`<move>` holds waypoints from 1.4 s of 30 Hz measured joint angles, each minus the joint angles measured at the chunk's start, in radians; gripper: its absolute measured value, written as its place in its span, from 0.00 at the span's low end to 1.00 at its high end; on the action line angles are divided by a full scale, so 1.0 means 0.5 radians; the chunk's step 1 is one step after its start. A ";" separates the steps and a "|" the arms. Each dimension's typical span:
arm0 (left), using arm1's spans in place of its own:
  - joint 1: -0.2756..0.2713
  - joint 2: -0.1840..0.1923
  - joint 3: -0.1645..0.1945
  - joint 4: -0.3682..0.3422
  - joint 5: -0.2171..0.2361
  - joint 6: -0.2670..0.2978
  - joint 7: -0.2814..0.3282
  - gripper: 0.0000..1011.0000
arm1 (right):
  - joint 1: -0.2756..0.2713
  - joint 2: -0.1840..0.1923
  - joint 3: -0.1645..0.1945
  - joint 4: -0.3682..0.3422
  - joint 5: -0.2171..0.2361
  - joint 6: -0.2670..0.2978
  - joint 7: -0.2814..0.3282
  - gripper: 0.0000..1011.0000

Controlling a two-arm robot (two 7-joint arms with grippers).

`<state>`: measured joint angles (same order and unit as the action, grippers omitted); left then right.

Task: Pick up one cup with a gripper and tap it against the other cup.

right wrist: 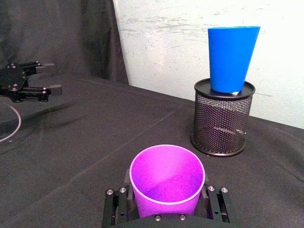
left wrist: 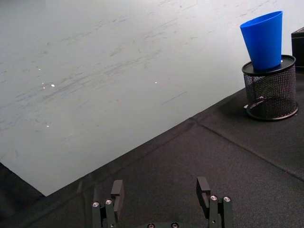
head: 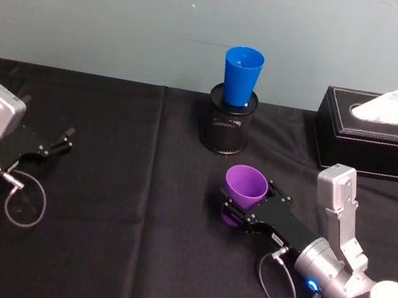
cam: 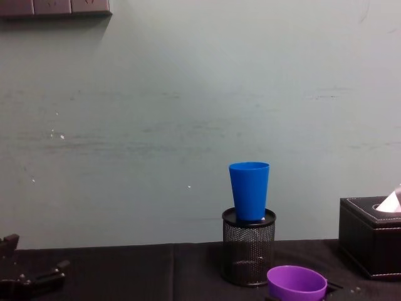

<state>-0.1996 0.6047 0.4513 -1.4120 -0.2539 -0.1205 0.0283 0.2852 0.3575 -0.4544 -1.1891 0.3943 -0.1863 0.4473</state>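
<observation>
The purple cup [head: 245, 186] sits mouth-up between the fingers of my right gripper [head: 244, 197], which is closing on its lower body at the table's middle right. The right wrist view shows the cup [right wrist: 167, 178] flanked on both sides by the gripper [right wrist: 167, 205]. The blue cup [head: 242, 75] stands upright on a black mesh holder [head: 227, 127] farther back, well apart from the purple cup; both appear in the chest view as blue cup [cam: 249, 191] and purple cup [cam: 296, 283]. My left gripper [head: 64, 139] rests open on the left, its fingers [left wrist: 117, 189] spread with nothing between them.
A black tissue box [head: 383, 135] with a white tissue stands at the back right, next to the holder. Black cloth [head: 135, 207] covers the table, and a pale wall rises just behind it. A looped cable hangs by each wrist.
</observation>
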 joint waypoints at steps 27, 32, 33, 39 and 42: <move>0.000 0.000 0.000 0.000 0.000 0.000 0.000 0.99 | -0.090 0.113 0.151 -0.641 -0.001 0.505 -0.054 0.72; 0.000 0.000 0.000 0.000 0.000 0.000 0.000 0.99 | -0.090 0.109 0.149 -0.623 0.000 0.486 -0.053 0.72; 0.000 0.000 0.000 0.000 0.000 0.000 0.000 0.99 | -0.090 0.109 0.148 -0.620 0.000 0.483 -0.053 0.72; 0.000 0.000 0.000 0.000 0.000 0.000 0.000 0.99 | -0.089 0.105 0.146 -0.605 0.001 0.464 -0.051 0.72; 0.000 0.000 0.000 0.000 0.000 0.000 0.000 0.99 | -0.088 0.104 0.145 -0.601 0.002 0.458 -0.050 0.72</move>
<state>-0.1995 0.6047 0.4514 -1.4120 -0.2540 -0.1206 0.0283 0.2410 0.4094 -0.3821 -1.4893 0.3952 0.0425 0.4225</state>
